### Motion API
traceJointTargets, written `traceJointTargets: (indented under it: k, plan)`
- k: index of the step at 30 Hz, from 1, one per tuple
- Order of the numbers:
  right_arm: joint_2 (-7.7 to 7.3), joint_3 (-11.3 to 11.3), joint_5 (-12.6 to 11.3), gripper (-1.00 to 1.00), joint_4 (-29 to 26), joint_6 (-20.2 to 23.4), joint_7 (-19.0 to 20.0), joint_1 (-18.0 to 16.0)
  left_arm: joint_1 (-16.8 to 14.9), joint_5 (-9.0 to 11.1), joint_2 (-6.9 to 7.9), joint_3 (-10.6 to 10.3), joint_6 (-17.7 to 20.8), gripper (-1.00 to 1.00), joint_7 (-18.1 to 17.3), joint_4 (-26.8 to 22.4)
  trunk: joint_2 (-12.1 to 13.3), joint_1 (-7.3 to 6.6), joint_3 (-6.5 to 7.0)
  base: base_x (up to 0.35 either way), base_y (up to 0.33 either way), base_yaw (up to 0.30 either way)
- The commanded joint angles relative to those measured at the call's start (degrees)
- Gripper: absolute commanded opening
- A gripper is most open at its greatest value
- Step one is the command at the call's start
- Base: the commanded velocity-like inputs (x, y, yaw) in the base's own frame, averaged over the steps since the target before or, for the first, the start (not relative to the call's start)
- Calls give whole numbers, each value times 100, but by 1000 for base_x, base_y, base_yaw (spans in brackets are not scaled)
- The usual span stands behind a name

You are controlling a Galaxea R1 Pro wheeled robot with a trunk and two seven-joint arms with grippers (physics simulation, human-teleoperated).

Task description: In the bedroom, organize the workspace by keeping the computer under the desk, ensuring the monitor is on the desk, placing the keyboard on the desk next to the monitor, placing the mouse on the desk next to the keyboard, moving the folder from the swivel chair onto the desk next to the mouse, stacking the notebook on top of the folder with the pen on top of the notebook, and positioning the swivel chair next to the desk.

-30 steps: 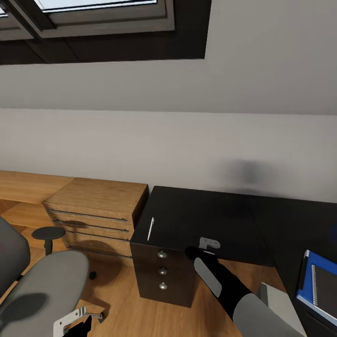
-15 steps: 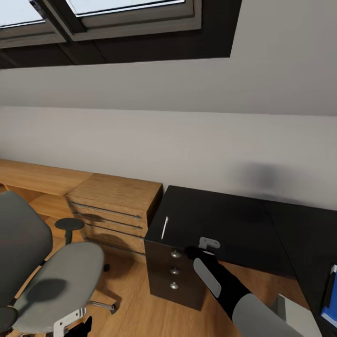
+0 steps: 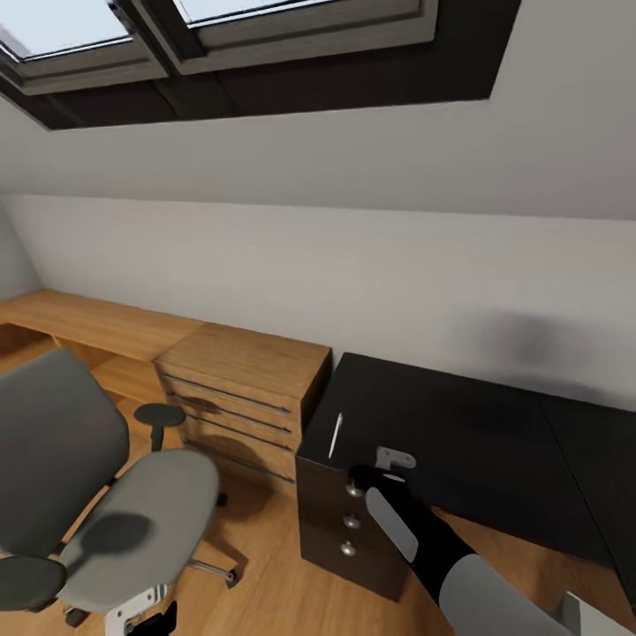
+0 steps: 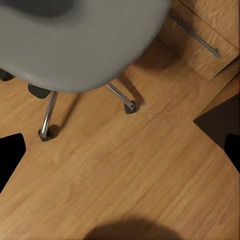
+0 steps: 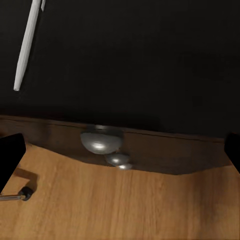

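The pen (image 3: 336, 435) lies at the left edge of the black surface (image 3: 459, 424), centre frame, so a clumsy reach could knock it to the floor. The right end effector (image 3: 395, 459) hovers just beside it; both end effectors' spread I cannot tell. Grey sloped walls, a skylight (image 3: 221, 35) upper left, the swivel chair (image 3: 106, 495) lower left.

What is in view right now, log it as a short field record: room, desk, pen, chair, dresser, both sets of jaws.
room: attic space, sloped grey wall, skylight, wood floor
desk: black top, three-drawer unit with round silver knobs
pen: white stick lying on the desk near its left front edge
swivel chair: grey seat, empty, standing left of the desk on the floor
dresser: wooden, bar handles, between chair and desk
right gripper: over the desk's front edge, right of the pen, jaws open, holding nothing
left gripper: low beside the chair, jaws open, empty
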Motion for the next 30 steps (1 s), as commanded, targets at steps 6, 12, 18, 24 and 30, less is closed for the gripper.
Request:
traceJointTargets:
  k: [6,12,18,24,30]
  plan:
    - [15,56,-20,100,3,21,-29,-6,-1,23,6,-121,11,100,52,-12,-5,4,-7,318,0,7]
    - [20,121,-15,100,9,16,-23,-6,-1,23,6,-129,11,100,54,-12,-5,4,-7,327,0,1]
    - [39,225,260,100,25,6,-21,-6,0,23,6,-129,11,100,61,-12,-5,4,-7,328,0,0]
    - [47,263,356,100,43,11,-14,-6,-1,31,6,-129,11,100,62,-8,-5,4,-7,329,11,0]
    - [47,281,356,100,52,18,13,-6,-1,29,6,-129,11,100,62,-7,-5,4,-7,328,112,0]
